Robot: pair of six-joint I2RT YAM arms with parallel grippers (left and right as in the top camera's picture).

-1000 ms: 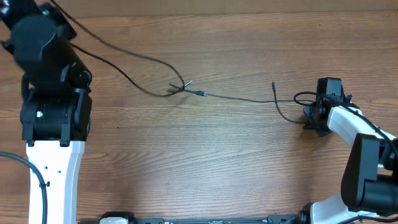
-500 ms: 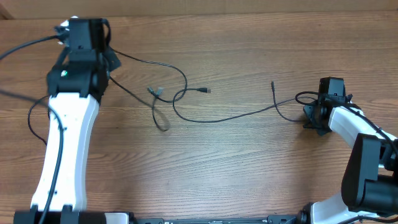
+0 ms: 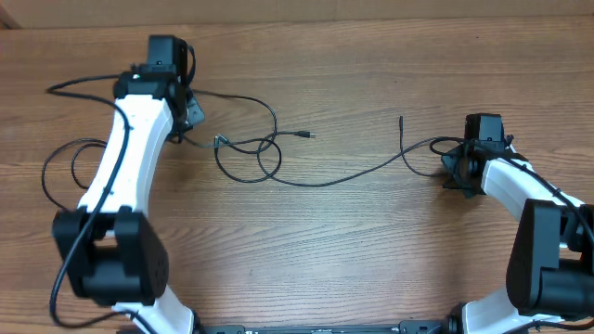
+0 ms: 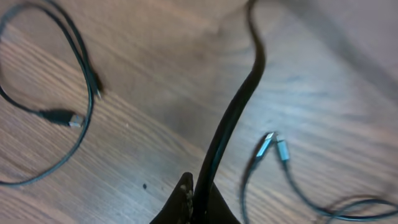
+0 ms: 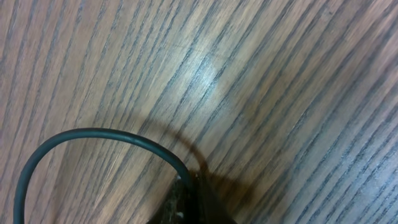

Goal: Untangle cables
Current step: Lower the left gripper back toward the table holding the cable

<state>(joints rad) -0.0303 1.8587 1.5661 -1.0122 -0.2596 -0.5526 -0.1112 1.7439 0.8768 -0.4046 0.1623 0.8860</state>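
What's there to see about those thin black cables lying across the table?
The cables are thin, black, rubbery-looking cords with small metal-tipped plugs. They lie slack on the wooden table, crossing in loose loops left of centre. The left gripper pinches one stretch, the right gripper another.

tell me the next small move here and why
Probably lower the left gripper to the table and let the cable go: both grippers are shut on the cables, which lie slack between them, with crossed loops near the left one.
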